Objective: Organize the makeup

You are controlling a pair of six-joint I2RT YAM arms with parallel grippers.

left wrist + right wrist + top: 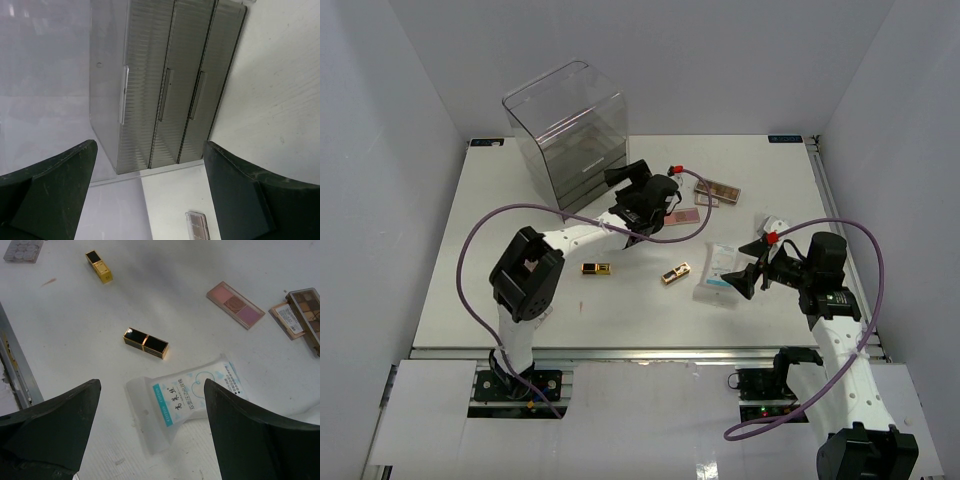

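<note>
Now hovering right gripper (pixel 150 412) spread wide over white packet (pixel 185 395), flat on table (pixel 75 315) near gold-black case (pixel 146 343). Facing shut drawer box (pixel 165 95) with left gripper (pixel 150 170), likewise spread, empty. Pick-up stage, seemingly; next: open drawer.

Packet (pixel 187 395), lower centre: a line of blue Chinese characters beside a teal band. Its smaller print is illegible.

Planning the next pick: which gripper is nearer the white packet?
Right. The right gripper hangs open just beside the packet; the left gripper is far off, facing the drawer box.
</note>
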